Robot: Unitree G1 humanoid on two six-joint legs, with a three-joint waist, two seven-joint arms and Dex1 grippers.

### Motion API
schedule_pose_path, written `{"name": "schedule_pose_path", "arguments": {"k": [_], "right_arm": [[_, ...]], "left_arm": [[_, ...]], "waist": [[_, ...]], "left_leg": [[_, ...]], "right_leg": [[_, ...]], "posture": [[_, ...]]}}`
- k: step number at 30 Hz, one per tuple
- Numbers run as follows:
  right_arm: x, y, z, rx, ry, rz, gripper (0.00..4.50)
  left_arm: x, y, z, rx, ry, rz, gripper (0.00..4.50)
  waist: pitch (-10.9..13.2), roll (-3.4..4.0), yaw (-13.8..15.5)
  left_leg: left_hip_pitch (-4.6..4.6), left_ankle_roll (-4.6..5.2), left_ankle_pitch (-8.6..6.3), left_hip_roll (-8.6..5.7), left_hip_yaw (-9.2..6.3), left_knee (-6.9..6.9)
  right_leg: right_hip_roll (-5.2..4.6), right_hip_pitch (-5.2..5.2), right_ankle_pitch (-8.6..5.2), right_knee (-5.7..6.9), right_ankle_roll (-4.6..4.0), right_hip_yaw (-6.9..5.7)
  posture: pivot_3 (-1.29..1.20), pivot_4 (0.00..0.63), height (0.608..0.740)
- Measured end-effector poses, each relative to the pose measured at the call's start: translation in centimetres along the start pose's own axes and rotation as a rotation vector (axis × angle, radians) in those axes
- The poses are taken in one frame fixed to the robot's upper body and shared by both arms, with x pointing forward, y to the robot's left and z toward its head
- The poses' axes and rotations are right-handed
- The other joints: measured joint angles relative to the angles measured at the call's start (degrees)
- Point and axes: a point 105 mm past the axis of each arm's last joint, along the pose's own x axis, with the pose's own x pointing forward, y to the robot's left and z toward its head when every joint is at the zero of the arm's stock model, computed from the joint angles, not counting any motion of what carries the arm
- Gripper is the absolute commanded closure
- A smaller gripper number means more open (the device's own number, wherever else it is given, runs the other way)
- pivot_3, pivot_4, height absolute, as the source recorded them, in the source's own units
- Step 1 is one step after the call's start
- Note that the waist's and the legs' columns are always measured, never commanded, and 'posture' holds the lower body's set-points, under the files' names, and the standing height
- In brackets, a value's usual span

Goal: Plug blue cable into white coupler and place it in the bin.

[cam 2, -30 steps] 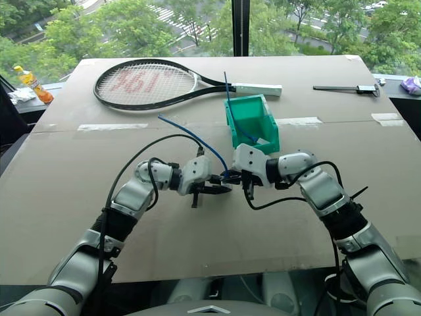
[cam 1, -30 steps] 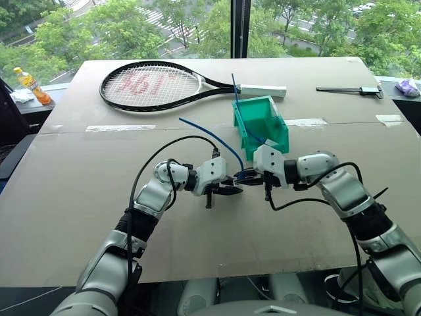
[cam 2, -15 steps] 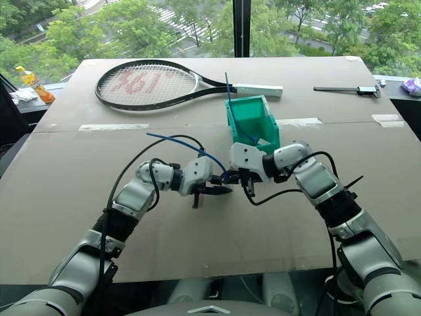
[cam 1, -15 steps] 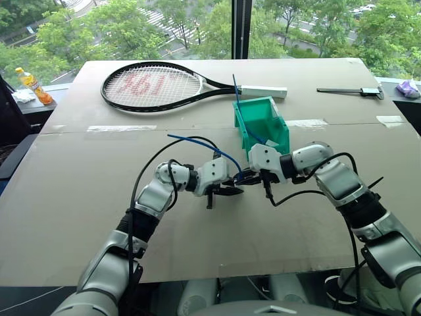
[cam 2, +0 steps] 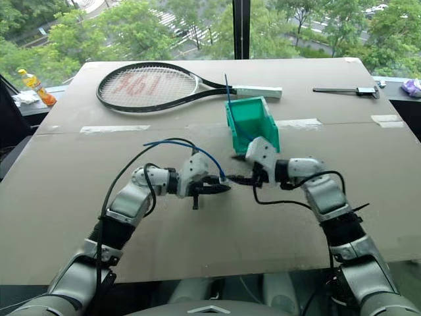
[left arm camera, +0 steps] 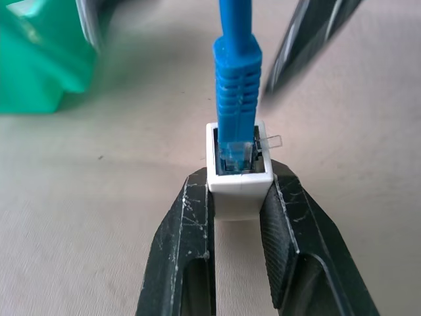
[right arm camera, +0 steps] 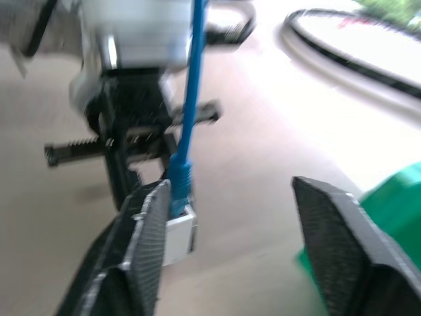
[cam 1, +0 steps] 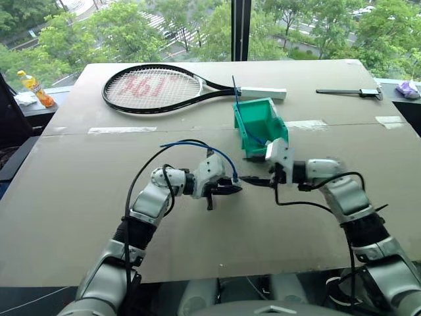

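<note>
1. My left gripper (left arm camera: 238,217) pinches the white coupler (left arm camera: 238,187) between its two black fingers (left arm camera: 183,253), one finger against each side of the block, with the socket opening facing away from the wrist.
2. The blue cable (left arm camera: 235,92) has its ribbed blue boot and clear plug seated in the coupler's socket; the clear latch tab sticks out at one side of the opening.
3. In the head views the cable rises from the coupler and arcs up and over toward my left side, above my left wrist, ending free in the air.
4. My right gripper (right arm camera: 227,250) has its fingers (right arm camera: 342,243) spread wide apart. One finger lies just beside the coupler and the cable's boot; the other stands well clear of them. I cannot tell whether the near finger touches the coupler.
5. In the head views my right gripper (cam 1: 258,180) points toward my left gripper (cam 1: 231,187), the two tips close together above the cardboard tabletop (cam 1: 79,217).
6. The teal-green bin (cam 1: 261,125) sits on the table just beyond my grippers, its cut-away front toward me. A second, darker blue cable (cam 1: 238,108) leans in it, one end poking up past the rim.
7. A tennis racket (cam 1: 158,87) lies beyond the bin, its white handle near the bin's far edge.
8. A flat black tool (cam 1: 348,91) lies at the far right of the table; an orange bottle (cam 1: 33,87) stands off the table's far left corner.
</note>
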Motion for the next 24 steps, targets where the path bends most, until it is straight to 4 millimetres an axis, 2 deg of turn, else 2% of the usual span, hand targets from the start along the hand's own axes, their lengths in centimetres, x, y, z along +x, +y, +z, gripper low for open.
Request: {"name": "schedule_pose_path", "arguments": {"k": [1, 2, 4, 8, 11, 12, 14, 16, 17, 19, 23, 24], "right_arm": [[-0.9, -0.2, 2.1, -0.025, -0.055, -0.037, 0.52], [-1.6, 0.0, 3.3, -0.042, -0.086, -0.053, 0.52], [-3.1, 1.0, 4.5, -0.034, -0.112, -0.094, 0.52], [-5.8, 2.4, 2.2, 0.035, -0.008, -0.225, 0.52], [-8.0, 2.7, 0.4, 0.064, 0.072, -0.36, 0.52], [-8.5, 2.8, -0.1, 0.065, 0.097, -0.389, 0.52], [-9.6, 2.9, -0.8, 0.061, 0.138, -0.47, 0.52], [-10.2, 2.8, -1.2, 0.067, 0.154, -0.535, 0.0], [-11.2, 2.3, -1.5, 0.068, 0.164, -0.636, 0.0], [-12.3, 1.7, -1.7, 0.06, 0.176, -0.742, 0.0], [-13.2, 2.1, -2.0, 0.086, 0.179, -0.812, 0.0], [-13.3, 2.0, -1.9, 0.082, 0.174, -0.82, 0.0]], "left_arm": [[-0.3, 0.4, 0.6, -0.027, -0.02, 0.024, 4.17], [-0.5, 0.7, 1.2, -0.05, -0.034, 0.041, 4.17], [-0.7, 1.8, 2.8, -0.12, -0.053, 0.084, 4.17], [-1.0, 4.2, 7.4, -0.196, -0.088, 0.143, 4.17], [-0.3, 5.6, 10.8, -0.206, -0.109, 0.173, 4.17], [-0.1, 5.9, 11.4, -0.213, -0.11, 0.175, 4.17], [1.1, 6.4, 12.5, -0.244, -0.108, 0.166, 4.17], [1.7, 7.0, 13.2, -0.268, -0.098, 0.177, 4.17], [3.1, 7.6, 13.6, -0.311, -0.078, 0.177, 4.17], [4.3, 8.3, 13.6, -0.336, -0.042, 0.192, 4.17], [6.3, 9.4, 13.4, -0.347, 0.005, 0.231, 4.17], [6.5, 9.4, 13.3, -0.346, 0.011, 0.233, 3.67]], "waist": [[0.0, 0.0, 0.04], [0.0, -0.01, 0.1], [0.01, -0.04, 0.81], [0.09, -0.14, 1.61], [0.12, -0.19, 1.39], [0.12, -0.19, 1.29], [0.13, -0.2, 1.3], [0.16, -0.21, 0.91], [0.18, -0.22, 0.76], [0.2, -0.22, 0.47], [0.24, -0.26, 0.71], [0.25, -0.26, 0.62]], "left_leg": [[-0.18, -0.02, 0.01, -0.01, -0.03, 0.0], [-0.25, -0.05, 0.02, -0.01, -0.09, 0.0], [-0.37, -0.01, 0.0, -0.02, -0.28, -0.02], [-0.36, 0.03, -0.02, -0.19, -0.26, 0.06], [-0.29, 0.04, -0.01, -0.23, -0.21, 0.18], [-0.22, 0.04, -0.01, -0.23, -0.19, 0.18], [-0.18, 0.03, -0.01, -0.22, -0.2, 0.18], [-0.14, 0.03, -0.01, -0.21, -0.14, 0.18], [-0.1, 0.03, -0.01, -0.2, -0.18, 0.17], [-0.1, 0.03, -0.01, -0.21, -0.09, 0.17], [-0.18, 0.04, -0.01, -0.35, -0.08, 0.16], [-0.19, 0.04, -0.01, -0.36, -0.07, 0.16]], "right_leg": [[0.0, -0.18, 0.0, -0.02, 0.0, -0.04], [-0.01, -0.2, 0.0, -0.05, 0.0, -0.1], [-0.02, -0.19, -0.01, -0.12, 0.01, -0.28], [-0.06, -0.08, -0.03, -0.11, 0.04, -0.28], [-0.05, 0.03, -0.09, -0.11, 0.13, -0.23], [-0.04, 0.06, -0.15, -0.1, 0.24, -0.21], [0.01, 0.08, -0.17, -0.07, 0.27, -0.21], [0.09, 0.07, -0.18, -0.07, 0.29, -0.16], [0.1, 0.1, -0.19, -0.05, 0.28, -0.18], [0.11, 0.09, -0.18, -0.06, 0.28, -0.09], [0.08, 0.04, -0.14, -0.11, 0.19, -0.07], [0.06, 0.04, -0.14, -0.11, 0.19, -0.06]], "posture": [[0.0, 0.15, 0.74], [0.0, 0.15, 0.74], [0.0, 0.15, 0.74], [0.0, 0.15, 0.74], [0.0, 0.15, 0.74], [0.0, 0.15, 0.74], [0.0, 0.15, 0.74], [0.0, 0.15, 0.74], [0.0, 0.15, 0.74], [0.0, 0.15, 0.74], [0.0, 0.15, 0.74], [0.0, 0.15, 0.74]]}}
